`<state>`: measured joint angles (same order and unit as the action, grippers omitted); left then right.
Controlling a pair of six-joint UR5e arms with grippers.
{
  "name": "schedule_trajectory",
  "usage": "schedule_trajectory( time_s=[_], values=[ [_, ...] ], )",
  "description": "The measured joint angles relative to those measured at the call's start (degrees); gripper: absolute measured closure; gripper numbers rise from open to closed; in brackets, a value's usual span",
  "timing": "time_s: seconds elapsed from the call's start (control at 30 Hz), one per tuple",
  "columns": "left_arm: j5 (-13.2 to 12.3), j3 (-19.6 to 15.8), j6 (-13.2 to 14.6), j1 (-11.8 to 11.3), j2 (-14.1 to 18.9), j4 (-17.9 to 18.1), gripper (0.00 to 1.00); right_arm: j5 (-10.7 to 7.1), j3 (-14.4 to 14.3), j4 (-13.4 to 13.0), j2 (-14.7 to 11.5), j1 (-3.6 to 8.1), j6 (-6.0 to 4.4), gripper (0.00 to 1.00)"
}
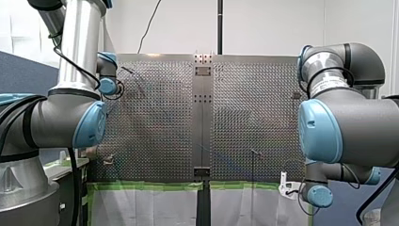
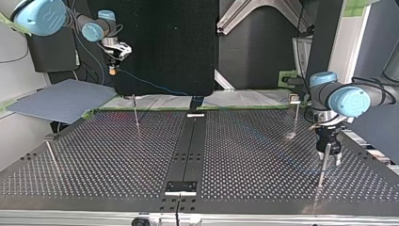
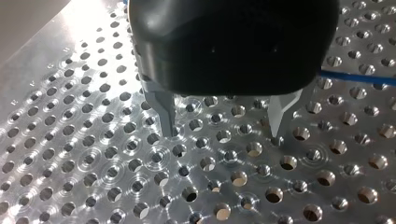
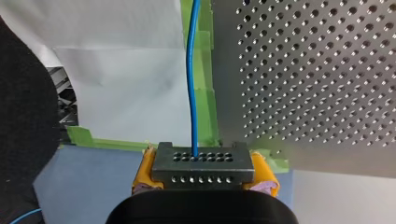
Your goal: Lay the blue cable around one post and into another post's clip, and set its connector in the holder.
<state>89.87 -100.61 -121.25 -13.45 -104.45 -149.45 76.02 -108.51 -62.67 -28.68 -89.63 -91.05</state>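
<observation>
In the front view the perforated worktop (image 1: pixel 155 132) is framed by the left arm (image 1: pixel 70 117) and right arm (image 1: pixel 343 127), whose bulk hides most of both grippers; the blue cable cannot be made out there. In the top view the right gripper (image 2: pixel 113 66) is seen raised off the worktop's far edge at the view's left, and the blue cable (image 2: pixel 150 84) is seen running from it down toward the middle of that edge, from where it runs on faintly over the worktop toward the left gripper. The left gripper (image 2: pixel 329 157) is held low at the view's right, just beside a thin post (image 2: pixel 321 175); contact cannot be judged. In the left wrist view its metal fingers (image 3: pixel 166 112) are spread wide just above the holes with nothing between them, and a short stretch of cable is cut off behind the gripper's body. In the right wrist view the dark connector (image 4: pixel 203 163) is clamped between the yellow pads (image 4: pixel 142 170), the cable rising straight from it
</observation>
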Motion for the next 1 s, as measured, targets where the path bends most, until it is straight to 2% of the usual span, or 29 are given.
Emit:
schedule_trajectory(
  time_s=[0.17, 0.47, 0.73, 1.0],
  values=[
    [-0.6, 0.0, -0.2, 0.1, 0.0, -0.1, 0.0, -0.02, 0.1, 0.3, -1.7, -0.51, 0.46, 0.99],
    [-0.8, 0.0, -0.5, 0.2, 0.0, -0.1, 0.0, 0.06, 0.1, 0.3, -3.9, -1.01, 0.18, 0.99],
    [-0.8, 0.0, -0.6, 0.3, 0.0, -0.1, 0.0, 0.55, 0.1, -0.1, -4.1, -0.99, -0.06, 0.99],
    [-0.8, 0.0, -0.6, 0.3, 0.0, -0.1, 0.0, 2.56, 0.1, -0.7, -4.1, -0.91, -0.41, 0.99]
  ],
)
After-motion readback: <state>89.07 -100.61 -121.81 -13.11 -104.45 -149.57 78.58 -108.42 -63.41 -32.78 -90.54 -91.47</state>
